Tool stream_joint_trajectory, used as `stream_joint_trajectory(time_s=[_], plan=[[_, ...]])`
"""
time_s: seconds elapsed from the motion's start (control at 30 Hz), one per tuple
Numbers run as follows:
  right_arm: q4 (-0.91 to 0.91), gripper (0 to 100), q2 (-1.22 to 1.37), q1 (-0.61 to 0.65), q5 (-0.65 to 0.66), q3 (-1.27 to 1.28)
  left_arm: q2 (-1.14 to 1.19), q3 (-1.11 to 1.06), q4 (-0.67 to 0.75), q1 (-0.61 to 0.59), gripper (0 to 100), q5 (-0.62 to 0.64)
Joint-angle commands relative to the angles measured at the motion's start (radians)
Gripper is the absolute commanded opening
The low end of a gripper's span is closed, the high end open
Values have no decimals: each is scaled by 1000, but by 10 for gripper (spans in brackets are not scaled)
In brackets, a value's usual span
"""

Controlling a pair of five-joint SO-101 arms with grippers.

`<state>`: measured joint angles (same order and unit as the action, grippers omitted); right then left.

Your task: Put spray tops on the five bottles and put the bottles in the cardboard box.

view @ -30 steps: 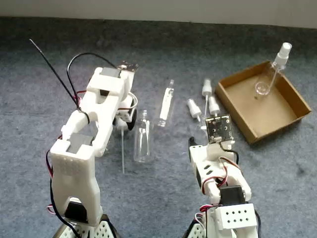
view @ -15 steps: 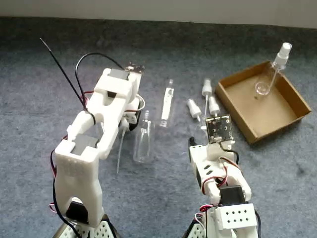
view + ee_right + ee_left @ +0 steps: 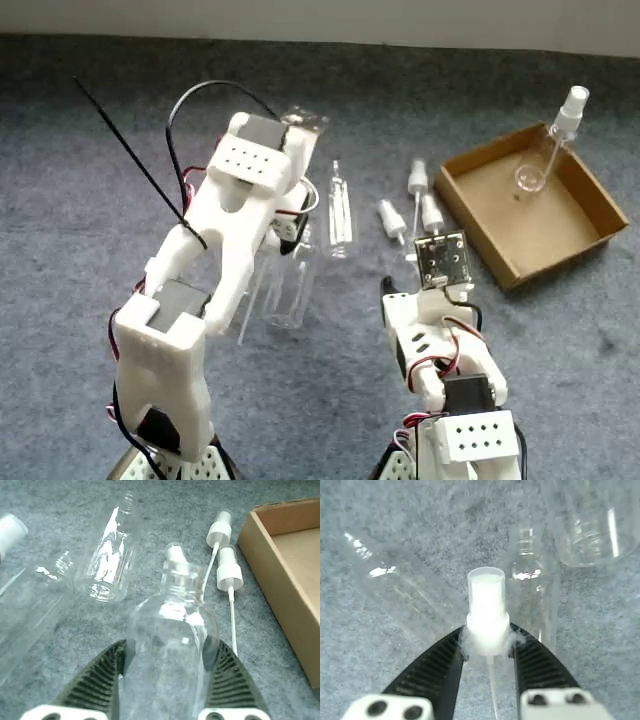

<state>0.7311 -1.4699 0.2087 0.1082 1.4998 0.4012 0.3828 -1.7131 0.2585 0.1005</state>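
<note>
Two loads are held: the left gripper (image 3: 487, 631) pinches a white plastic spray top (image 3: 486, 597), the right gripper (image 3: 166, 645) clasps a clear plastic bottle (image 3: 170, 612).

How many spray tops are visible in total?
5 spray tops: three loose beside the cardboard box, one in the left tool, one on the bottle inside it.

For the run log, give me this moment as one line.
left pincer: shut on spray top | right pincer: shut on bottle | box: one capped bottle inside
</note>
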Motion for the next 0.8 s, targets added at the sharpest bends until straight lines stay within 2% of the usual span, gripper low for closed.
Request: stream_joint_trajectory(time_s=[0.0, 0.1, 0.27, 0.5, 0.77], plan=[[-27, 84, -13, -7, -5, -10, -139, 68, -17, 22, 27, 11], [-27, 84, -13, 15, -3, -13, -240, 68, -14, 22, 27, 9], [-27, 84, -13, 139, -3, -13, -423, 67, -12, 19, 27, 8], [-30, 84, -13, 249, -3, -22, -639, 62, -12, 18, 27, 11], [-232, 84, -13, 286, -3, -21, -829, 59, 57, 19, 27, 12]])
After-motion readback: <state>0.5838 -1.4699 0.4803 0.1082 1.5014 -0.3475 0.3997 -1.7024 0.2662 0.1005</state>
